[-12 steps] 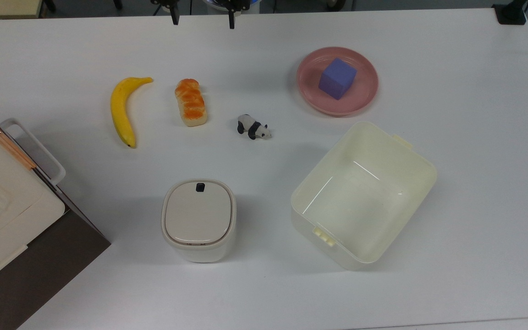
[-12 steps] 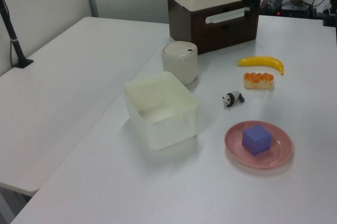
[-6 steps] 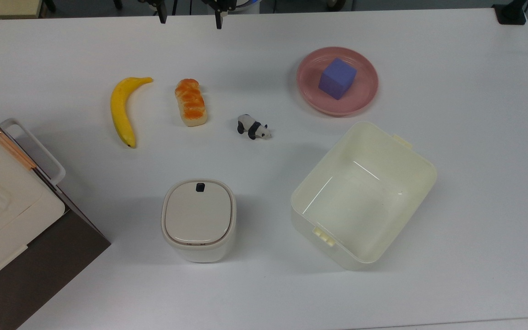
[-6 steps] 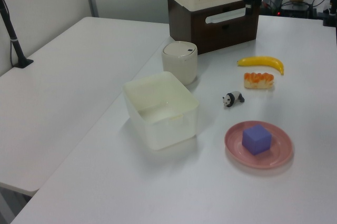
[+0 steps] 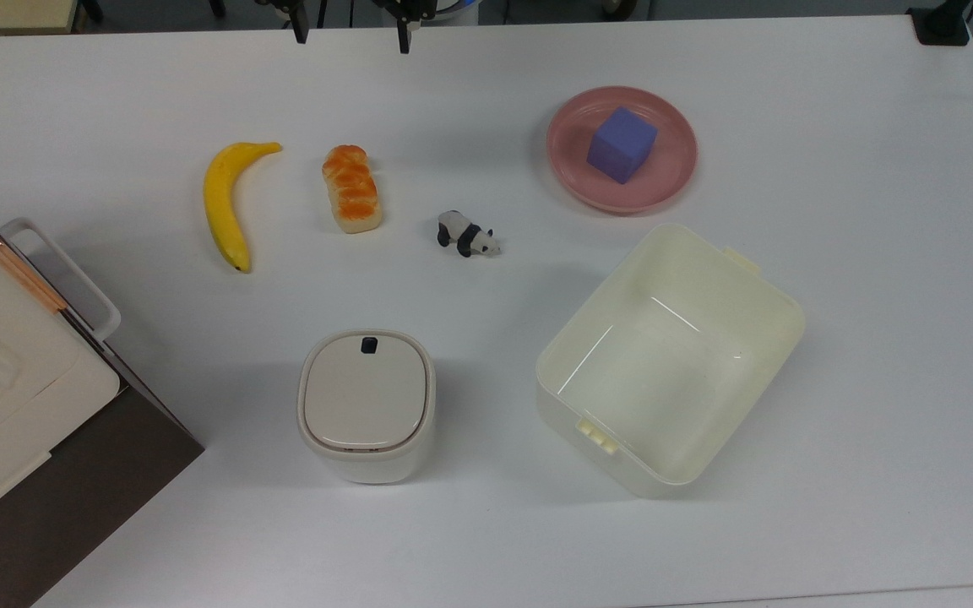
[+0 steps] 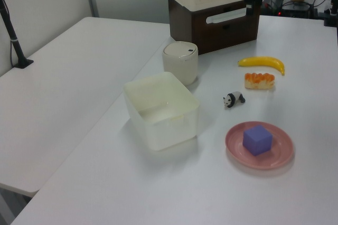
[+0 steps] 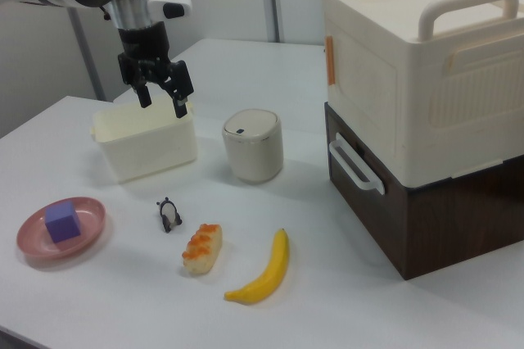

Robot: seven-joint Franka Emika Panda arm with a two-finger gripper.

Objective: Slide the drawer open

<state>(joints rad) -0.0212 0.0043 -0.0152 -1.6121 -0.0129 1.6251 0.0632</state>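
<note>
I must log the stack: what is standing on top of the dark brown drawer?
A cream box with loop handles stands on the drawer. Its lid is on, so its contents are hidden; the drawer is shut, its inside also hidden.

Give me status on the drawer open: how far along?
Nothing done yet: the drawer sits flush in its dark brown cabinet, white handle untouched. In hand: the tool hangs open and empty in the air, in the right view in front of the cream tub and well off from the handle. Left: travel to the handle, close on it and pull the drawer out.
</note>
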